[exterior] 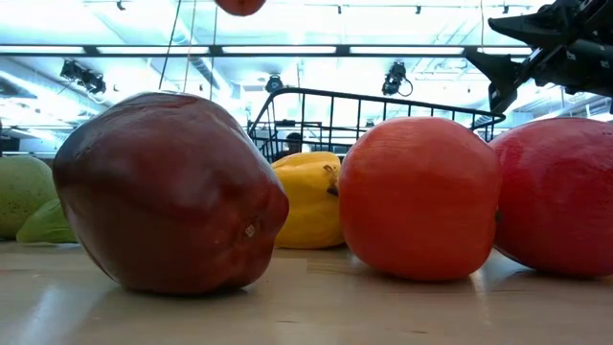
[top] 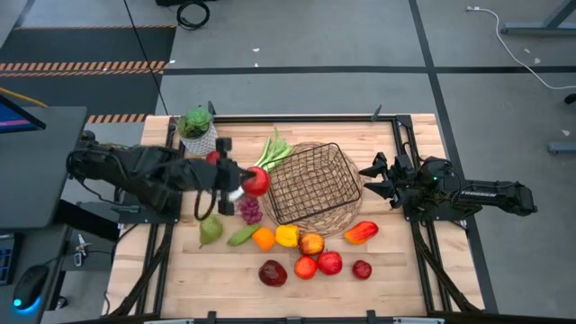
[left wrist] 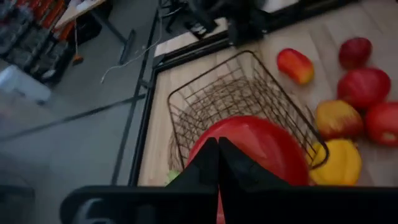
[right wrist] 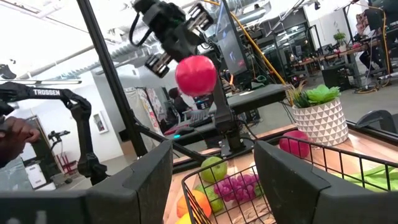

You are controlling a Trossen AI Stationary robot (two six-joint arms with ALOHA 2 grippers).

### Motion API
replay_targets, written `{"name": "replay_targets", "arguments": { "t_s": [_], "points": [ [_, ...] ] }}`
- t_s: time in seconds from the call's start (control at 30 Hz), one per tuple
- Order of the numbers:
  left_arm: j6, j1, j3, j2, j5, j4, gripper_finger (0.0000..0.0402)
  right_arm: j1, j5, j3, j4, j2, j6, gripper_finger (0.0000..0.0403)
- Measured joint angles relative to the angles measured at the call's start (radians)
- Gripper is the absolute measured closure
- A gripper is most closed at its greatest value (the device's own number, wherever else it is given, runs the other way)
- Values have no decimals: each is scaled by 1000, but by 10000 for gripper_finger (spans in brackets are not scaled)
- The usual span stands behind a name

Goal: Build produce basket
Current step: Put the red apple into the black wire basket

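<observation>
The dark wire basket (top: 310, 184) stands on its round wicker base at the table's middle. My left gripper (top: 238, 184) hangs just left of its rim, shut on a red apple (top: 256, 182) that also shows in the right wrist view as the apple (right wrist: 196, 73). Produce lies in a band along the near side: purple grapes (top: 249, 210), a green pear (top: 210, 229), an orange (top: 263, 238), a yellow pepper (top: 286, 236) and several red apples (top: 329, 263). A leek (top: 274, 153) lies by the basket's far left corner. My right gripper (top: 371, 175) waits open at the basket's right. My left gripper holds the red apple at its upper side (right wrist: 188, 60), the two fingers (left wrist: 205, 163) closed together over it. The fingers hide the exact spot. They come slanting down from the table's left. The apple hangs below them, lifted clear of the table.
A leafy plant in a white pot (top: 198, 130) stands at the far left, close behind my left arm. A red-and-yellow fruit (top: 360, 232) lies near the basket's near right side. Bare wood (top: 180, 279) shows along the near left edge.
</observation>
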Motion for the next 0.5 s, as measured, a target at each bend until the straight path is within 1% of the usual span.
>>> {"name": "replay_targets", "arguments": {
  "t_s": [0.13, 0.33, 0.5],
  "points": [
    [-74, 66, 0, -9, 49, 7, 401, 0, 0, 0, 0, 0, 0, 172],
    [-191, 150, 0, -6, 175, 19, 401, 0, 0, 0, 0, 0, 0, 172],
    [-298, 205, 0, -5, 253, 42, 401, 0, 0, 0, 0, 0, 0, 172]
  ]
}}
